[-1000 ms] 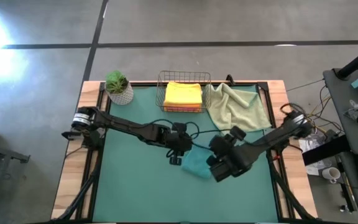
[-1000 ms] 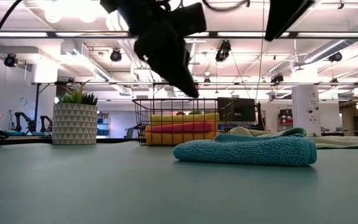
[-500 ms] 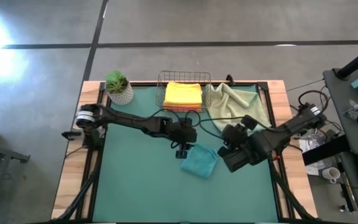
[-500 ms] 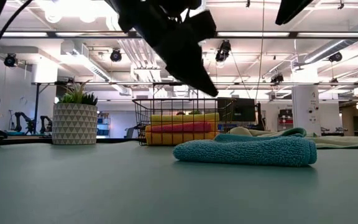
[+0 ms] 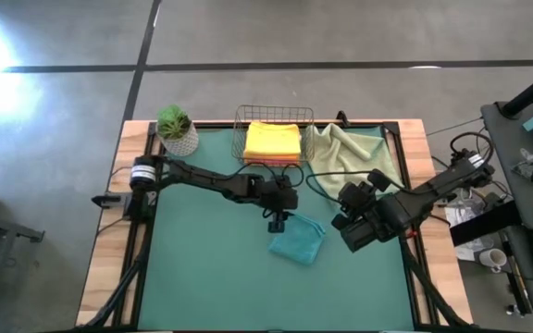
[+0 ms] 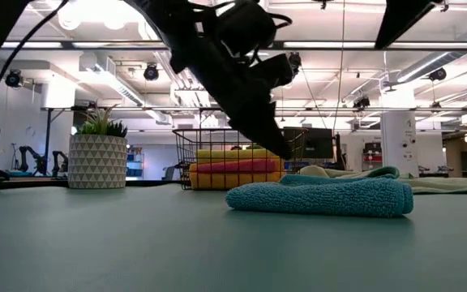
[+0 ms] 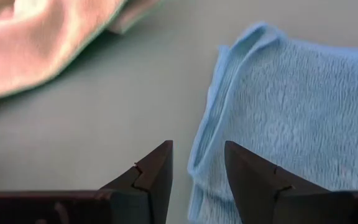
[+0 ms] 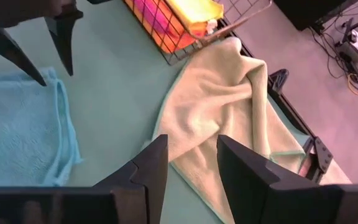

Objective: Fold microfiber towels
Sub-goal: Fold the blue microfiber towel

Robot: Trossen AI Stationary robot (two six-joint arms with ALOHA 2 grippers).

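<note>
Two pincers hang over the green worktop, neither one holding anything. Nearest the front lies the teal towel, folded into a small thick pad and flat on the worktop near its middle. The left pincer hovers just above that towel's back left edge, its fingers spread a little with the towel's folded edge showing between them. To the right of the towel, the right pincer hangs clear of the surface, fingers likewise parted and empty, with the sage green towel below and ahead of it. That sage green towel lies rumpled and unfolded at the back right of the worktop. Beside it, at the back edge, a wire basket holds folded towels stacked with the yellow towel on top. Farthest left along the back stands a small potted plant.
</note>
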